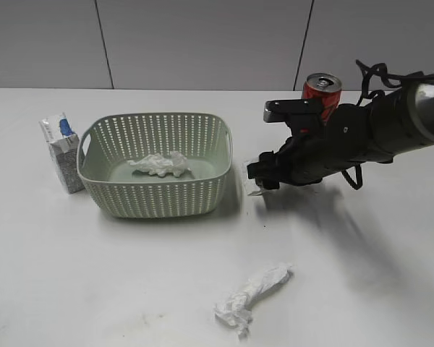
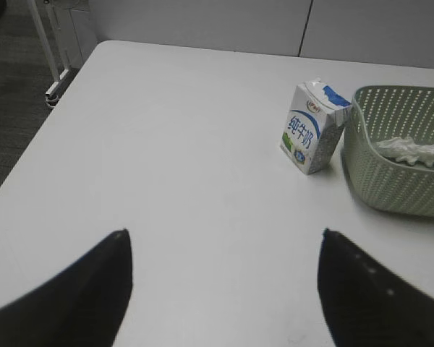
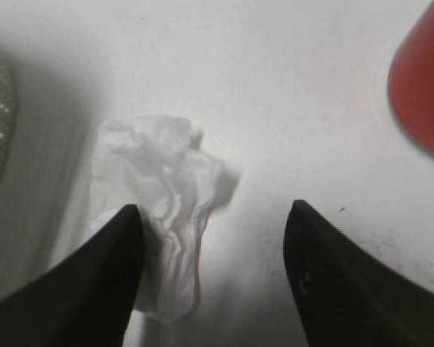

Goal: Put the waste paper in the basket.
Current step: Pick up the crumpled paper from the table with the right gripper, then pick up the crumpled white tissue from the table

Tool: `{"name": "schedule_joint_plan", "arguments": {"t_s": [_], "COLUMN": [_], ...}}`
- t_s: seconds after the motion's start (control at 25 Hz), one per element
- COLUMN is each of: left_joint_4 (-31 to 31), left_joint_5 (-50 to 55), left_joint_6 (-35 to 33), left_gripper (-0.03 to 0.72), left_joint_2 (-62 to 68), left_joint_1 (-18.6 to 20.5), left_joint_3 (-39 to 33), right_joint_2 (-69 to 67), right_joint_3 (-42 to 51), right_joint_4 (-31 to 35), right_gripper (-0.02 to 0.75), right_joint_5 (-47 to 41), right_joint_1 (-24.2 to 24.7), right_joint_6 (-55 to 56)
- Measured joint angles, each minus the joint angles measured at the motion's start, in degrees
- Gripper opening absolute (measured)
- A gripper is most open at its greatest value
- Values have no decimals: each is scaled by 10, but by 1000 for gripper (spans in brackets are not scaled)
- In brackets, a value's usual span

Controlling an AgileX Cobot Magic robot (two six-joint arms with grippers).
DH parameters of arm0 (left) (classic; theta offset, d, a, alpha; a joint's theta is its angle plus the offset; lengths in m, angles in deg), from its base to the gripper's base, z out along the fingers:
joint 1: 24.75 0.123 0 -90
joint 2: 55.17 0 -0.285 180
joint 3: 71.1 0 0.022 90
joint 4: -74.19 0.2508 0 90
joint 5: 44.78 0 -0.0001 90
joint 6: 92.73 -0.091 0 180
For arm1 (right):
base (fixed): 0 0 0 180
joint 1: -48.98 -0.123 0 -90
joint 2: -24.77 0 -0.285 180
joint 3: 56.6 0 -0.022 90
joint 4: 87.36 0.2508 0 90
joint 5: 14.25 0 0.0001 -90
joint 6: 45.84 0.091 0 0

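No view takes in the whole white desk [image 1: 72, 275]. The right hand [image 1: 259, 176] sits just right of the pale green basket [image 1: 155, 196], its fingers spread apart and released, a crumpled paper [image 1: 250, 181] at its tip beside the basket's right wall. The right wrist view shows that paper [image 3: 170, 210] close up: it lies on the desk beside the left finger [image 3: 79, 289], which covers its lower left edge, and whether they touch I cannot tell; the other finger stands well apart to the right. The paper's long axis runs roughly up and down that frame. A red blur at the upper right there is the soda can [image 3: 423, 79], partly seen in the exterior view [image 1: 322, 92] behind the arm.

The left hand [image 2: 224, 289] appears only in its own wrist view, fingers wide apart over bare desk, grasping nothing. That view also shows the milk carton [image 2: 311, 129] upright, touching or nearly touching the basket's [image 2: 376, 181] left wall.

Three waste papers in all: one inside the basket [image 1: 161, 165], one at the right hand, and a twisted one [image 1: 249, 293] at the lower middle of the exterior frame, its long axis slanting from lower left to upper right. One basket, one carton, one can.
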Motion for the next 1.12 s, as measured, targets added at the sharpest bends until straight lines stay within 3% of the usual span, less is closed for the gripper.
{"name": "schedule_joint_plan", "arguments": {"t_s": [0.28, 0.52, 0.8, 1.0, 1.12], "left_joint_4": [0, 0, 0, 0, 0], "left_joint_5": [0, 0, 0, 0, 0], "left_joint_6": [0, 0, 0, 0, 0], "left_gripper": [591, 591, 591, 591, 591], "left_joint_2": [0, 0, 0, 0, 0], "left_joint_1": [0, 0, 0, 0, 0], "left_joint_3": [0, 0, 0, 0, 0], "right_joint_2": [33, 29, -6, -8, -8], "right_joint_3": [-8, -16, -17, -17, -17], "right_joint_4": [0, -3, -35, -40, -41], "right_gripper": [469, 560, 567, 458, 280], "right_joint_5": [-18, -25, -26, -22, -31], "right_joint_1": [-11, -29, -32, -32, -32], "right_joint_6": [-53, -69, -72, -73, -73]}}
